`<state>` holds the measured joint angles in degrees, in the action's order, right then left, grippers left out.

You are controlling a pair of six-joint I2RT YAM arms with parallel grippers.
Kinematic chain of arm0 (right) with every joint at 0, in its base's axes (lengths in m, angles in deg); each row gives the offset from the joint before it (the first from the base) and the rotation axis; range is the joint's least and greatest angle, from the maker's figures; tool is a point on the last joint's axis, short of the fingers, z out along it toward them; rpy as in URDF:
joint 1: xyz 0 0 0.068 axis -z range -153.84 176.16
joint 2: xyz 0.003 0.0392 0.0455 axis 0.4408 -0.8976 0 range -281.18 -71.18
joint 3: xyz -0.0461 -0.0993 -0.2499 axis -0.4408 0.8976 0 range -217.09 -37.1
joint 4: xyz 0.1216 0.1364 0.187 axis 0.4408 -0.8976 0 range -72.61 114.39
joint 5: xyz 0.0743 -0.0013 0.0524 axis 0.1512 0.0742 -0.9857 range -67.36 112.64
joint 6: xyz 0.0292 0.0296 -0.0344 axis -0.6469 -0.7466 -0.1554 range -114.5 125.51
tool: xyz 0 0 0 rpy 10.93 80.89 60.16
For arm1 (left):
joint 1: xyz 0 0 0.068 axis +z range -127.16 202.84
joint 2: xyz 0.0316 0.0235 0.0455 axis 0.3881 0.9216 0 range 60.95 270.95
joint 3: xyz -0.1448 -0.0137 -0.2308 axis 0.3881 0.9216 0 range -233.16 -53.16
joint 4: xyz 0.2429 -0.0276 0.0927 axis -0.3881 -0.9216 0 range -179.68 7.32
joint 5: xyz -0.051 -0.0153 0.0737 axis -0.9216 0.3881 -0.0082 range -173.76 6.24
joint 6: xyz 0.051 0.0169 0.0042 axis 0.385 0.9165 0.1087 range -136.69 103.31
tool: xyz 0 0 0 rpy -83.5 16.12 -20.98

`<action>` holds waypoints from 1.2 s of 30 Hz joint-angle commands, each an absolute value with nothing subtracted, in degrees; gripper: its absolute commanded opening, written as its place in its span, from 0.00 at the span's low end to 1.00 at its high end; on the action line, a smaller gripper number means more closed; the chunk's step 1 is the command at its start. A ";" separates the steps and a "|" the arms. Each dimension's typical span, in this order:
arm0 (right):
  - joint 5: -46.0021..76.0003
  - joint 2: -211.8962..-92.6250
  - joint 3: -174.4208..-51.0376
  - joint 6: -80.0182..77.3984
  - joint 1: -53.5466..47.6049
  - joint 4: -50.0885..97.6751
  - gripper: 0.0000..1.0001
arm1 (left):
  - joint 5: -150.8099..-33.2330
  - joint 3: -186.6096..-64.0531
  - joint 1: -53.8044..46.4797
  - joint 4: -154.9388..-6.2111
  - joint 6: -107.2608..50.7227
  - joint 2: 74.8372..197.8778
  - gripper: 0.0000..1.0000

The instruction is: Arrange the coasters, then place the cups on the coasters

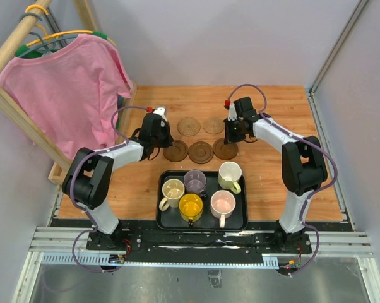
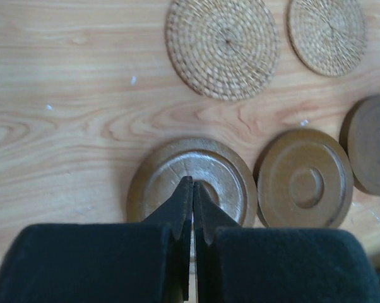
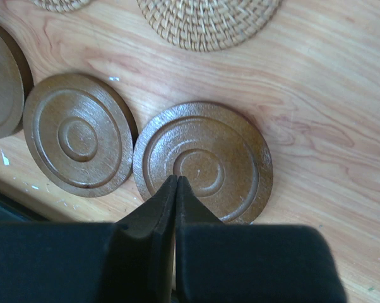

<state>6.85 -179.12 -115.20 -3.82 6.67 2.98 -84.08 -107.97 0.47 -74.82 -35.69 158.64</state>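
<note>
Coasters, five, flat on the wooden counter [image 1: 266, 189], all beyond the far edge of the black tray [image 1: 234, 225].
- Left dark coaster [image 1: 175, 151], middle dark coaster [image 1: 201, 152] and right dark coaster [image 1: 225, 150]: brown wooden discs with turned rings, in a row just beyond the tray, nearly edge to edge.
- Left woven coaster [image 1: 189, 126] and right woven coaster [image 1: 213, 125]: tan discs, farther from the tray than the dark row, slightly apart from each other.

Mugs, five, upright inside the tray, none on a coaster.
- Far side of the tray: cream mug [image 1: 173, 189], grey-purple mug [image 1: 194, 181], pale yellow-green mug [image 1: 230, 175].
- Near side of the tray: yellow mug [image 1: 190, 206], pink mug [image 1: 223, 203].

Left jaws: pressed fully together and holding nothing. The tips point at the middle of the left dark coaster; contact cannot be told.

Right jaws: likewise closed and empty, tips over the middle of the right dark coaster; contact cannot be told.

Pink T-shirt [image 1: 70, 95]: on a hanger, well to the tray's far left.
</note>
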 commanded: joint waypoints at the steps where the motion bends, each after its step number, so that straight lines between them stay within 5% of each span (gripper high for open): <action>1: 5.97 -177.73 -113.80 -3.69 6.29 3.41 0.01 | -86.78 -105.64 -1.79 -72.11 -36.39 156.33 0.01; 21: 6.63 -183.14 -112.74 -6.77 7.65 3.09 0.01 | -81.90 -106.98 -2.88 -75.08 -40.69 165.69 0.00; 36: 12.53 -182.89 -110.59 -11.75 18.99 2.53 0.01 | -74.84 -112.81 3.89 -79.99 -42.28 168.11 0.01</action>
<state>7.13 -182.38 -111.05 -11.20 16.11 4.03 -78.13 -109.74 2.19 -77.07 -42.23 166.05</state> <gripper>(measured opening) 0.011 0.011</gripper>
